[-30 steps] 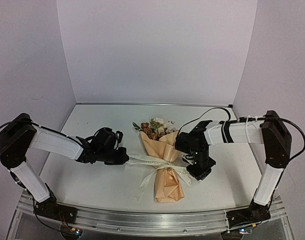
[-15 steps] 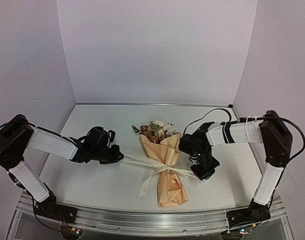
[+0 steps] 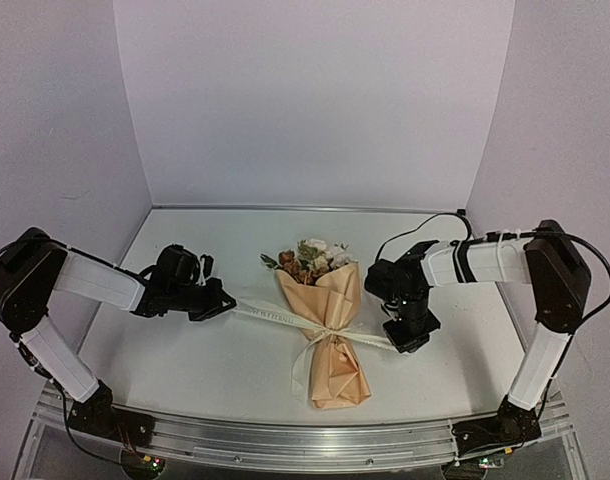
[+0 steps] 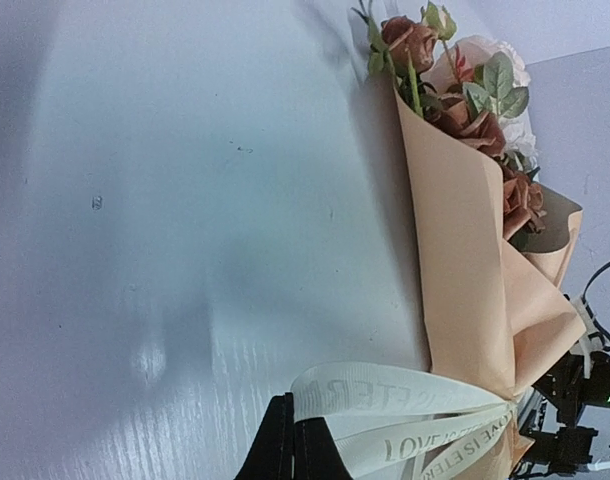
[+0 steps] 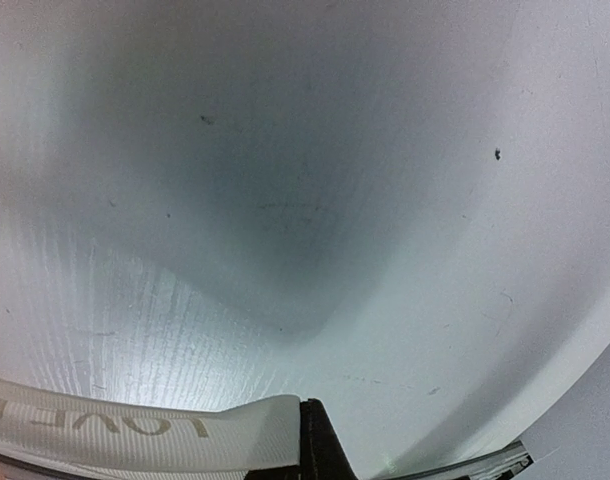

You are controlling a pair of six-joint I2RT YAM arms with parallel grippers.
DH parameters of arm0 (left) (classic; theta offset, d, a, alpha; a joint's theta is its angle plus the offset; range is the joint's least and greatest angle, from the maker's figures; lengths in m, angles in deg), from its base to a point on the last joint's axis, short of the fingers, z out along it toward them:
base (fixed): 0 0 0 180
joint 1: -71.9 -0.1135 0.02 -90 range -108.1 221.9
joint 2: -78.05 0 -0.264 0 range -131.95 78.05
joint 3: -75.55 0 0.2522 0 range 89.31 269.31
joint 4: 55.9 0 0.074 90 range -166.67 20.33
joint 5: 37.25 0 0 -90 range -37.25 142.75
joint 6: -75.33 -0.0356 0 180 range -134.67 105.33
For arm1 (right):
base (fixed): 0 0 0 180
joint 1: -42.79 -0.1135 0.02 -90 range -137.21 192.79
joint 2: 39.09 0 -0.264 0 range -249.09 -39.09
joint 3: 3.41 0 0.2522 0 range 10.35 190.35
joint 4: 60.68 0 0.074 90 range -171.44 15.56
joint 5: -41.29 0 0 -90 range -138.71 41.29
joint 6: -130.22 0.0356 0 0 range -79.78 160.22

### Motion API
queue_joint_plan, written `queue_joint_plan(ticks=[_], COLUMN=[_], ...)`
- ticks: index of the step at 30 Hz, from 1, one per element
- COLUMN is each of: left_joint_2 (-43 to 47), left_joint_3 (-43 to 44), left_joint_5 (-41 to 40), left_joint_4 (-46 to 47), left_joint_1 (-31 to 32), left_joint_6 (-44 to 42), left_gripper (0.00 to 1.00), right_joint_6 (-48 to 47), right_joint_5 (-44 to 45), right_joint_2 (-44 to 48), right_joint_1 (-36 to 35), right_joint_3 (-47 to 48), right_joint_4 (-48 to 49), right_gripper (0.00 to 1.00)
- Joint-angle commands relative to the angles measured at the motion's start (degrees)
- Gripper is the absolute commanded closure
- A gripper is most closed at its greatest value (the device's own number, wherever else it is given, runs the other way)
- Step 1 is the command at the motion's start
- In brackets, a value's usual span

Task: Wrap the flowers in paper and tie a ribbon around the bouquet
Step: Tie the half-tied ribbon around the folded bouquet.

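The bouquet [image 3: 332, 318] lies on the white table between my arms, a tan paper [image 3: 325, 295] cone with the flowers [image 3: 310, 258] at its far, wide end. The cream ribbon [image 3: 270, 315] circles its narrow waist and runs out straight to both sides. My left gripper [image 3: 223, 303] is shut on the ribbon's left loop, left of the bouquet. My right gripper [image 3: 405, 342] is shut on the other end, at the right. The left wrist view shows the ribbon [image 4: 385, 395] pinched in the left gripper [image 4: 294, 430], with paper [image 4: 455, 250] and flowers [image 4: 415, 40] beyond. The right wrist view shows the ribbon [image 5: 135, 435] in the right gripper [image 5: 313, 435].
A metal rail [image 3: 285, 440] runs along the table's near edge, with both arm bases on it. White walls close the table at the back and sides. A black cable [image 3: 425, 225] loops over the right arm.
The two grippers have moved apart, the left one further left, the right one to the right. The ribbon has been drawn straight and tight around the bouquet's waist.
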Motion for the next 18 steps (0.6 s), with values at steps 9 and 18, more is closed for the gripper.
queue_joint_plan(ticks=[9,18], left_joint_2=[-5.4,-3.5], left_joint_3=[13.4,14.1], left_joint_5=[4.2,0.9], left_joint_4=[-4.5,-7.1], left_joint_1=[-1.3,1.4], left_joint_6=[-8.0,-11.9], left_gripper=[0.97,0.75], right_joint_6=[2.8,4.3], right_joint_5=[-9.2,-4.6], right_joint_2=[8.2,21.2], right_joint_1=[-5.5,-4.5], right_joint_3=[-3.8,-8.5], right_joint_4=[9.9,18.2], right_gripper=[0.82,0.38])
